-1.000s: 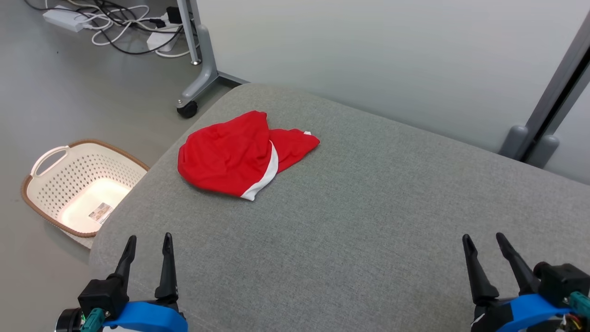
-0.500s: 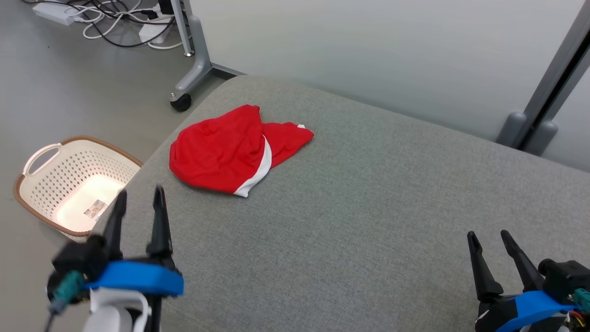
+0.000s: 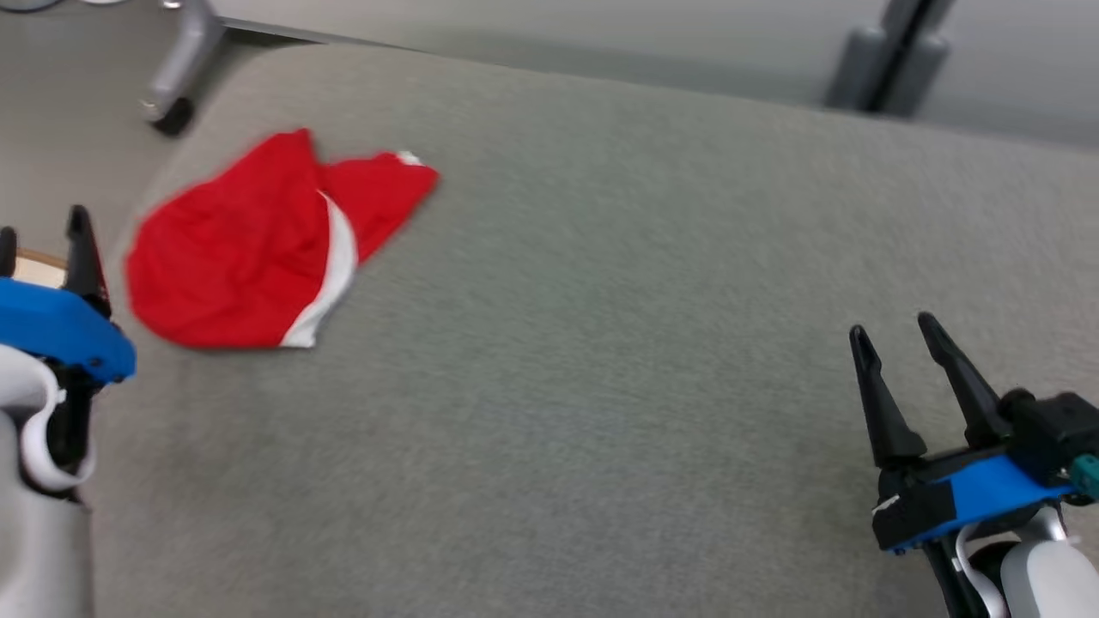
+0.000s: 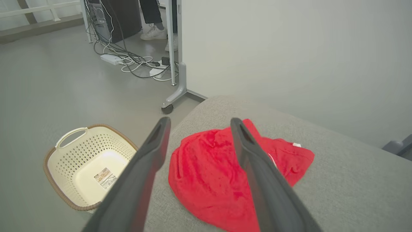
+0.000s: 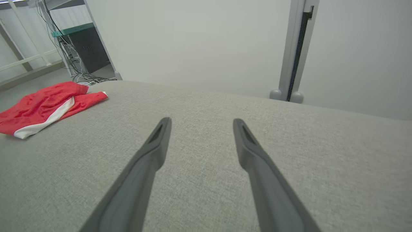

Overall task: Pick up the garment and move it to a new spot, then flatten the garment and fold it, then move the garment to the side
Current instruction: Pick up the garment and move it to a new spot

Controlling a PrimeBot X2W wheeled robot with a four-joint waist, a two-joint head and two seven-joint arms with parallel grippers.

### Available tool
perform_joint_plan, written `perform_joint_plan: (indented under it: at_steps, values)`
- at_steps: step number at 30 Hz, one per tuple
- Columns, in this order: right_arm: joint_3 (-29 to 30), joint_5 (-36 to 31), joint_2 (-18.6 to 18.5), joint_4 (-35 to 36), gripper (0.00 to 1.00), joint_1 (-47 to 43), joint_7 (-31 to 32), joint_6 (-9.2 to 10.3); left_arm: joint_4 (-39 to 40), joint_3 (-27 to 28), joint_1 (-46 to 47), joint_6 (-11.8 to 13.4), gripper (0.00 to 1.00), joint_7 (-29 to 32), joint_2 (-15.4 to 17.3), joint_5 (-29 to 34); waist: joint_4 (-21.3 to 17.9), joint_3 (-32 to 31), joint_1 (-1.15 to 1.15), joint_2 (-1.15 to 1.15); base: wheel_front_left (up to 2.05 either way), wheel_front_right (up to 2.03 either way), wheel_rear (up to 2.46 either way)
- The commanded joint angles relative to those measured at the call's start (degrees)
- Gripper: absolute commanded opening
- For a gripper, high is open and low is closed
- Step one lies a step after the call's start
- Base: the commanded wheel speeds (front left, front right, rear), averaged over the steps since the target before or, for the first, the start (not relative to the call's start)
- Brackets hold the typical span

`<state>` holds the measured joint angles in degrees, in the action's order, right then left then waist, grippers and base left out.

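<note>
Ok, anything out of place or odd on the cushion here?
Nothing stands out. The red garment lies crumpled near the far left corner of the grey cushion, white band showing, as expected before folding. The left gripper and right gripper are open and clear of it. No damage visible.

Red garment [image 3: 240, 257] with white band, crumpled, seemingly half-folded, near cushion's [image 3: 601, 343] left corner

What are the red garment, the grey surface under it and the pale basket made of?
Red garment: thin matte fabric, probably a knit; it lies in soft wrinkles. Grey surface: coarse woven upholstery, judging by the flecked weave and rounded edge. Basket: smooth cream plastic with even moulded holes; the brown rim looks braided, material unclear.
</note>
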<state>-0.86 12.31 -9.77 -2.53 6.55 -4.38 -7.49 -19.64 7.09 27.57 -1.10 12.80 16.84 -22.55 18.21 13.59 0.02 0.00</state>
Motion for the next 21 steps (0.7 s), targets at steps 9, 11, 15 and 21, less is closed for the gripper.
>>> perform_joint_plan:
  at_steps: [9, 11, 15, 21]
  values:
    - [-2.71, -0.70, -3.07, 6.51, 1.00, 5.47, 1.17, -0.01, -11.43, 6.32, 2.05, 2.79, 1.00, 3.77, 4.88, -3.70, -11.42, 10.92, -0.02, 0.00, 0.00, 0.00, 0.00]
    - [-2.58, -0.56, -3.12, 7.04, 1.00, 6.09, 0.97, -0.01, -13.93, 7.18, 1.64, 3.18, 1.00, 6.02, 4.85, -5.20, -13.20, 11.94, -0.02, 0.00, 0.00, 0.00, 0.00]
    - [-2.21, -0.20, -2.93, 7.48, 1.00, 5.57, 0.83, -0.01, -17.64, 8.08, 0.70, 4.61, 0.62, 11.31, 4.40, -7.20, -14.99, 11.78, -0.02, 0.00, 0.00, 0.00, 0.00]
    - [-0.98, 0.40, -1.73, 5.94, 1.00, 3.93, -0.31, -0.01, -14.70, 7.78, 1.41, 3.65, 0.00, 13.95, 5.92, -7.90, -14.48, 7.71, -0.02, 0.00, 0.00, 0.00, 0.00]
